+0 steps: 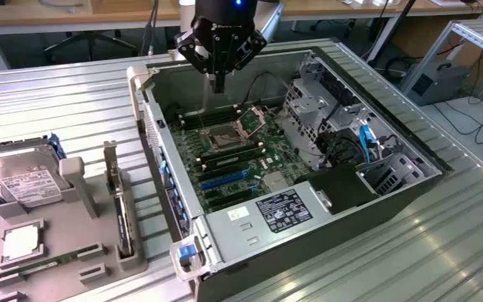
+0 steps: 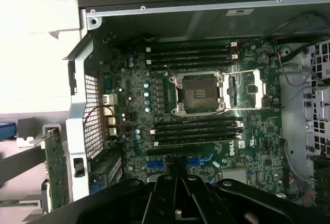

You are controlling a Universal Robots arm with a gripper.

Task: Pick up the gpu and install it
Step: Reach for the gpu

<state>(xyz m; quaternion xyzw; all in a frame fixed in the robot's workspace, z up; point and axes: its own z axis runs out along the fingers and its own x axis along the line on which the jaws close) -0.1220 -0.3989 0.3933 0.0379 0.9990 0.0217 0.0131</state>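
End effector [image 1: 218, 87] hovers over open computer case [image 1: 351, 233], above motherboard [image 2: 134, 105]; fingers pressed together, nothing held. Gpu [image 1: 122, 220] stands on edge in grey holder [image 1: 90, 207] just outside case, untouched. Judgement: pick-up not begun. A good grasp needs fingers parted, squared across card's top edge, then straight lift clear of slot. Legible: "DELL" on motherboard; hard drive [image 1: 23, 179] label unreadable.
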